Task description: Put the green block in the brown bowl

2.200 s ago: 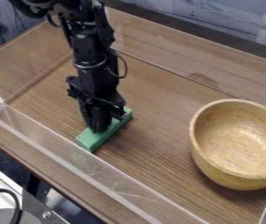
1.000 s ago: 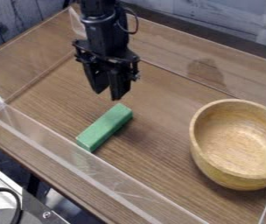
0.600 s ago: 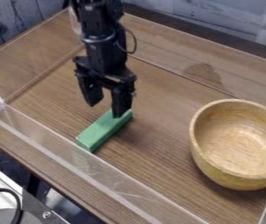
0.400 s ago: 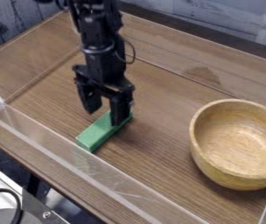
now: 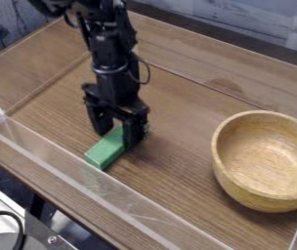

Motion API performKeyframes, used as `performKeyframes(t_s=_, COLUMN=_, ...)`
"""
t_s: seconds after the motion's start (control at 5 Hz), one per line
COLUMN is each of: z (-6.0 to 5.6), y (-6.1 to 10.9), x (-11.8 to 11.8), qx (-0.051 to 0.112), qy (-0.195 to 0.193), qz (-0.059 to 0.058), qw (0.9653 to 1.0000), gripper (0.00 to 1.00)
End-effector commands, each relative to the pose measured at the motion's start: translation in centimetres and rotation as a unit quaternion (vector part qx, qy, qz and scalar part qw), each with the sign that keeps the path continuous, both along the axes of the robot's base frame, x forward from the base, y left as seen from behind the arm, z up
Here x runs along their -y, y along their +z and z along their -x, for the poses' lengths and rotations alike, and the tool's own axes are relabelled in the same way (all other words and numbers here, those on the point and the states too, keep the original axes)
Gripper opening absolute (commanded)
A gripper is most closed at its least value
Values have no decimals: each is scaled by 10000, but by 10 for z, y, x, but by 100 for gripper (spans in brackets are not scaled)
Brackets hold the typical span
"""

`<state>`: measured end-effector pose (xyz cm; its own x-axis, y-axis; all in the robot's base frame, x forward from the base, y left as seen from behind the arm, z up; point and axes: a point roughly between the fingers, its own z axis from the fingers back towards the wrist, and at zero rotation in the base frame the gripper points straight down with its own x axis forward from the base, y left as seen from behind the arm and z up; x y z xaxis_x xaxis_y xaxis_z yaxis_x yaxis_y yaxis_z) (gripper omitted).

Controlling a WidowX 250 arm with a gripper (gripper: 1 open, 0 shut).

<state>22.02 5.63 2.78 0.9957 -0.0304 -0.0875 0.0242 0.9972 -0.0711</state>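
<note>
Since a second ago the gripper [image 5: 117,128] has been lowered from above the table [image 5: 190,107] onto the green block [image 5: 106,151]. Its jaws are spread wide, straddling the block's far end, nothing grasped. The brown bowl [image 5: 264,159] stands well apart, right. No writing is legible.

wooden table [image 5: 178,88], green block [image 5: 105,151], brown bowl [image 5: 266,160]

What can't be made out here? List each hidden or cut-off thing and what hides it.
- Green block: its far end is hidden behind the gripper; contact with the fingers can't be told.
- Arm: its upper part is cut off by the top edge.
- Brown bowl: its right rim is cut off by the right edge.
</note>
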Motion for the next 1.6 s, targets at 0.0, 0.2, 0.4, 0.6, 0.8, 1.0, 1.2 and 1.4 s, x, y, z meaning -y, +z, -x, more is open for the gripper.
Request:
performKeyframes(t_s=0.0, z=-8, y=6, x=-5, qx=213, qy=34, qz=-71, qw=9997, gripper=0)
performKeyframes(t_s=0.2, z=-9, y=8, x=-4, qx=215, qy=56, qz=-63, qw=9997, gripper=0)
performKeyframes(t_s=0.4, z=-11, y=14, x=-3, qx=242, qy=98, qz=-47, qw=9996, gripper=0)
performKeyframes(t_s=0.6, z=-14, y=21, x=-1, qx=278, qy=138, qz=-31, qw=9995, gripper=0)
performKeyframes(t_s=0.8, z=-18, y=31, x=1, qx=356, qy=176, qz=-1, qw=9992, gripper=0)
performKeyframes(t_s=1.0, z=-26, y=44, x=4, qx=489, qy=225, qz=56, qw=9985, gripper=0)
performKeyframes(t_s=1.2, z=-30, y=53, x=9, qx=524, qy=250, qz=125, qw=9982, gripper=0)
performKeyframes(t_s=1.4, z=-38, y=67, x=25, qx=601, qy=259, qz=240, qw=9976, gripper=0)
